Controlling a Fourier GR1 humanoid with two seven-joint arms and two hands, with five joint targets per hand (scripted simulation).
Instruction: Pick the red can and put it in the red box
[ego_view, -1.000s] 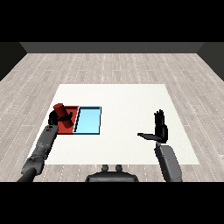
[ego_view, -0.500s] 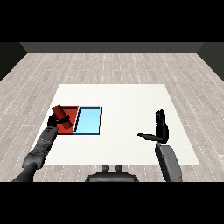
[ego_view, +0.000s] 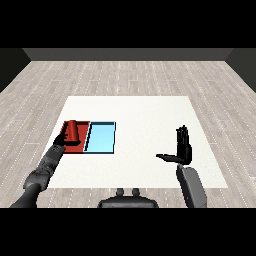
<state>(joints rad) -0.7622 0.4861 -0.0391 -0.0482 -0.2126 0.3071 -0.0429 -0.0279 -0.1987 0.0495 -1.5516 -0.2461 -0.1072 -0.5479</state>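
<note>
The red can (ego_view: 73, 131) rests in the red tray (ego_view: 81, 147), leaning toward the tray's left side. My left hand (ego_view: 62, 140) sits at the tray's near-left edge, just below and left of the can, fingers relaxed and not wrapped round it. The light blue tray (ego_view: 101, 138) adjoins the red tray on its right and holds nothing. Far to the right, my right hand (ego_view: 183, 146) is raised above the table, fingers straight up and thumb pointing left, holding nothing.
The white table (ego_view: 145, 120) spreads between the trays and my right hand. Its near edge runs just below both forearms. Grey plank floor surrounds the table.
My left hand, which was curled on the can over the red tray, has drawn back toward the near left. The can now stays in the tray. The right hand hardly moved.
</note>
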